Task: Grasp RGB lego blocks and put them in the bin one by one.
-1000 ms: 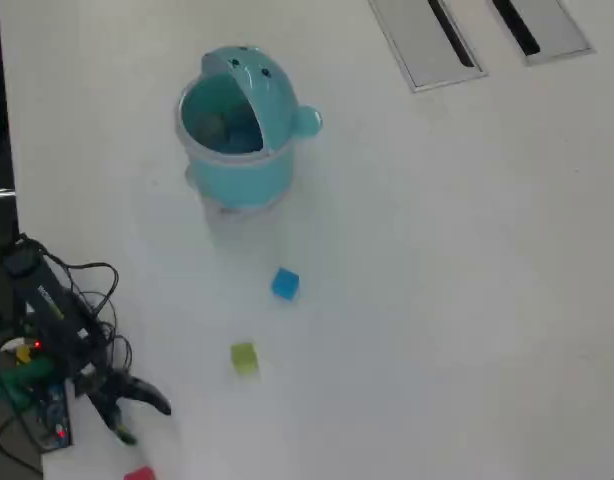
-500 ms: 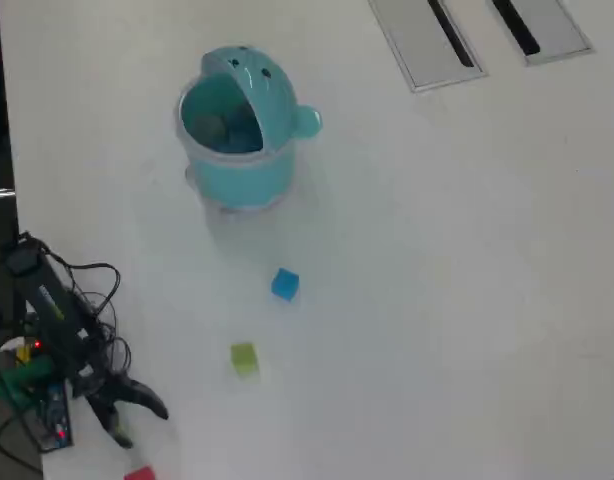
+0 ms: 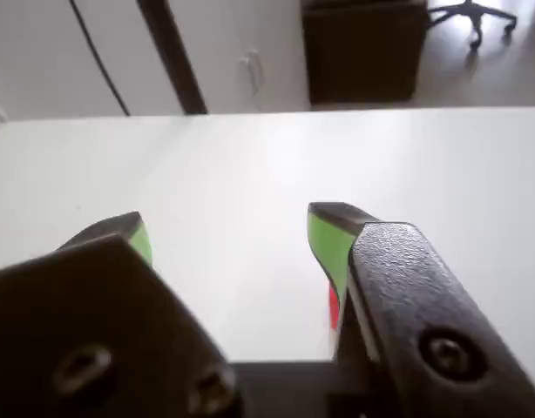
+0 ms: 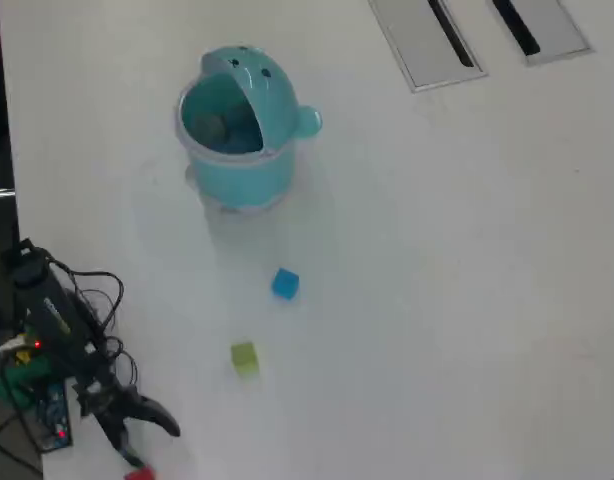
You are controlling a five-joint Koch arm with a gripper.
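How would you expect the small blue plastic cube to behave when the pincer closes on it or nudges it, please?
The small blue plastic cube looks rigid, so it probably will not deform in a grip. Its flat faces suggest it would slide on the smooth white table rather than roll. Being far smaller than the teal round plastic bin, it is likely light and could skid away if the open pincer touches it off-centre.

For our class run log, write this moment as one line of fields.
gripper: open, empty | red block: at bottom edge, just beside gripper | yellow-green block, blue block: on table | bin: upright
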